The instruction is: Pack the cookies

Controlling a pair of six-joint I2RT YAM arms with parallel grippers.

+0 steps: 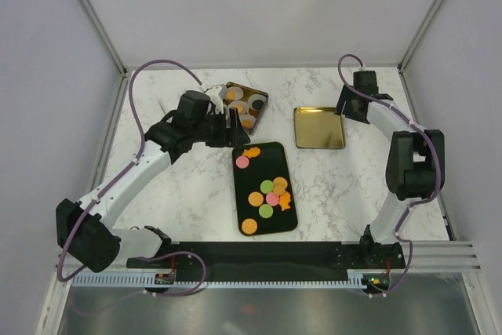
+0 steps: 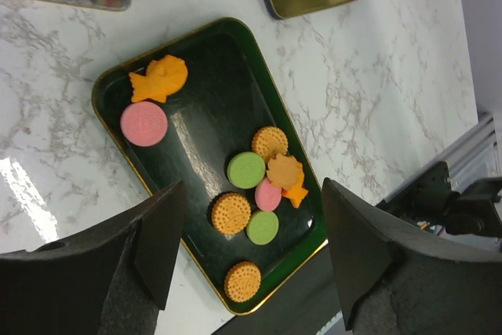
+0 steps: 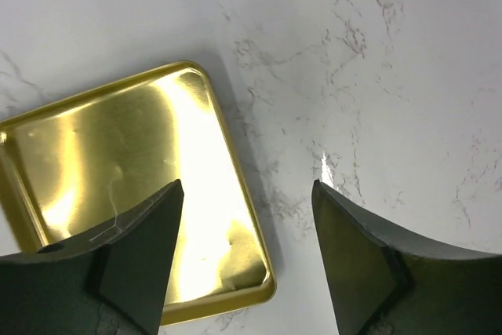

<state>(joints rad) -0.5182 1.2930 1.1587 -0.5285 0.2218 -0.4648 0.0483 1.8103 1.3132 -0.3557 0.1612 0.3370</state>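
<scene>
The far tin gives me the most trouble. In the top view the left fingers cover its near left part, and my left wrist camera cuts it off at the picture's upper edge. I can make out white paper cups inside with orange and dark fillings, but not a full count.

The cookies lie on a glossy black tray with rounded corners and a thin gold rim, in the middle of the white marbled surface. Most are flat rounds in orange, pink and green. One orange one near the tray's far end is fish-shaped, and another is scalloped and overlaps its neighbours. The orange rounds carry a dotted stamp too fine to read.

A shiny gold lid, square with rounded corners, sits to the right of the tray, apart from it. Its mirror finish washes out under the glare.

The left fingers, matte and dark, stand wide above the tray with nothing between them. The right fingers are also spread wide and empty, over the lid's edge.
</scene>
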